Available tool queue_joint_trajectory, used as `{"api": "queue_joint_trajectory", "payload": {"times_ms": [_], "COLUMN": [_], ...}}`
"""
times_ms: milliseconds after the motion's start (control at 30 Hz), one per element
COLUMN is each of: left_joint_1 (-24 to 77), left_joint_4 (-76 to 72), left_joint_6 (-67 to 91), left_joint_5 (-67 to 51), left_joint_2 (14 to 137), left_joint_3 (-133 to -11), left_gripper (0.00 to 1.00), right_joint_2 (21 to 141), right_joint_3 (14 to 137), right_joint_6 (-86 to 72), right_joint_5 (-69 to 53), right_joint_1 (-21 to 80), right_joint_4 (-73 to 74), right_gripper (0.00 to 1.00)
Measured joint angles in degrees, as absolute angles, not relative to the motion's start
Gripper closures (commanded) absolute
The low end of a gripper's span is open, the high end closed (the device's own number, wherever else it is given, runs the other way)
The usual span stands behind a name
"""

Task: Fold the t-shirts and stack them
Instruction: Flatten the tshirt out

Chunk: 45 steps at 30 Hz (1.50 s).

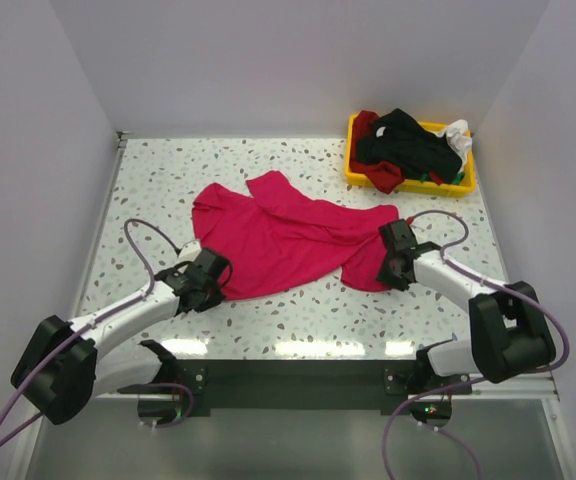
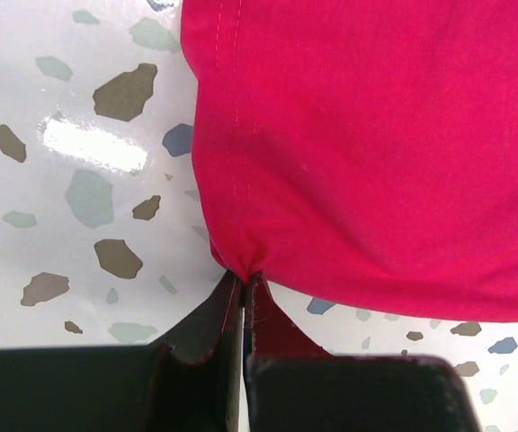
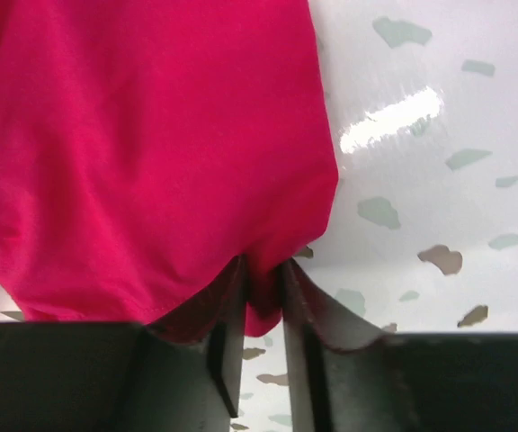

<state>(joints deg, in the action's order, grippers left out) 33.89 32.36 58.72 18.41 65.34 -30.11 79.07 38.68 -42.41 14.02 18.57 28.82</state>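
The crimson-pink t-shirt (image 1: 288, 235) lies crumpled and spread on the speckled table, in the middle. My left gripper (image 1: 211, 283) is shut on its near left corner; in the left wrist view (image 2: 244, 277) the jaws pinch the cloth (image 2: 367, 144) at its hem. My right gripper (image 1: 390, 268) is closing on the near right edge; in the right wrist view (image 3: 263, 274) a fold of the cloth (image 3: 151, 153) sits between the jaws. The black, dark red, white and green shirts (image 1: 408, 150) lie heaped in the yellow bin.
The yellow plastic bin (image 1: 352, 160) stands at the back right corner of the table. White walls close in the left, back and right sides. The speckled tabletop (image 1: 158, 180) shows left of the shirt.
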Motion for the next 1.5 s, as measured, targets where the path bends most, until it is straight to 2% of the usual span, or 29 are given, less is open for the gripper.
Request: {"api": "queue_joint_trajectory", "payload": {"times_ms": [100, 233, 367, 533, 767, 1033, 1167, 1333, 1500], "left_joint_1": [33.89, 33.89, 33.89, 33.89, 33.89, 34.06, 34.2, 34.22, 34.24], "left_joint_4": [33.01, 35.51, 37.5, 40.38, 40.82, 40.53, 40.36, 40.36, 39.55], "left_joint_6": [58.35, 56.71, 54.28, 50.57, 44.05, 36.86, 34.96, 33.3, 32.77], "left_joint_5": [19.77, 21.89, 24.99, 29.63, 33.71, 26.26, 22.48, 23.86, 33.98], "left_joint_2": [63.83, 61.12, 58.04, 53.15, 45.28, 42.61, 43.22, 45.82, 52.27], "left_joint_3": [-30.46, -34.44, -42.85, -56.55, -77.14, -96.95, -101.41, -101.43, -96.51], "left_gripper": [1.0, 1.0, 1.0, 1.0, 1.0, 1.0, 1.0, 1.0, 1.0], "right_joint_2": [78.17, 75.24, 64.18, 49.39, 38.48, 37.78, 37.91, 40.45, 49.36], "right_joint_3": [37.45, 36.62, 40.45, 55.44, 77.8, 101.47, 108.95, 110.21, 103.07], "right_joint_6": [-42.92, -42.37, -39.97, -36.75, -33.58, -30.04, -28.51, -26.57, -25.39], "right_joint_5": [13.45, 10.79, 12.1, 16.69, 22.15, 22.61, 21.52, 23.29, 27.49], "right_joint_1": [18.04, 18.0, 18.11, 18.11, 18.26, 18.37, 18.37, 18.37, 18.37], "right_joint_4": [25.17, 24.51, 29.56, 33.8, 40.77, 47.81, 50.22, 51.2, 48.36], "right_gripper": [1.0, 1.0, 1.0, 1.0, 1.0, 1.0, 1.0, 1.0, 1.0]}}
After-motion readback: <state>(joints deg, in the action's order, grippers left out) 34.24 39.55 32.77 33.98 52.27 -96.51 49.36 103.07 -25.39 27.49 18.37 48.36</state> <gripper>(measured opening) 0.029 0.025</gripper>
